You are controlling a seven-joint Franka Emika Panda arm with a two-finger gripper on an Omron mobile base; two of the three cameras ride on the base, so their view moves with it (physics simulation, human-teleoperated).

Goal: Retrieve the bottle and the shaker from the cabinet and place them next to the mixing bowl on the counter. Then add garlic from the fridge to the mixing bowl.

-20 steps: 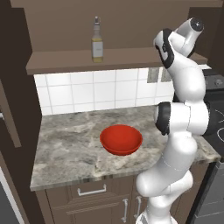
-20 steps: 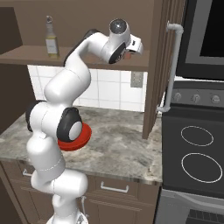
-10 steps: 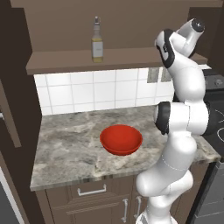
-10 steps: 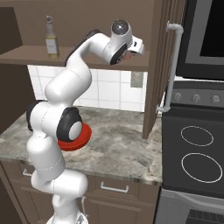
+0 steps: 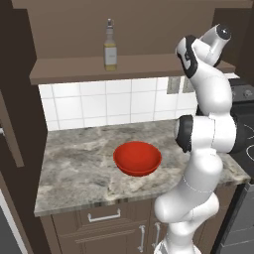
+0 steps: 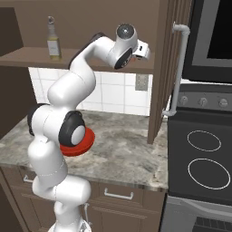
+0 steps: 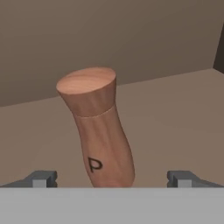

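A wooden shaker (image 7: 98, 131) marked "P" stands on the brown cabinet shelf (image 7: 175, 113), close in front of my hand. My gripper (image 7: 111, 178) is open, its fingertips (image 7: 41, 178) wide apart on either side of the shaker's base and not touching it. My hand (image 6: 141, 48) is raised to the shelf's right end. At the left end of the shelf stands the bottle (image 5: 110, 47) (image 6: 53, 38). The red mixing bowl (image 5: 137, 158) sits on the marble counter (image 5: 74, 168); in the right base view the bowl (image 6: 87, 139) is partly behind my arm.
An open cabinet door (image 6: 165, 68) with a long handle (image 6: 179, 68) hangs just right of my hand. A stove (image 6: 204, 163) borders the counter on the right. Another open door (image 5: 10, 109) stands at the counter's left.
My hand has edged slightly at shelf height. The bottle and the bowl have not moved.
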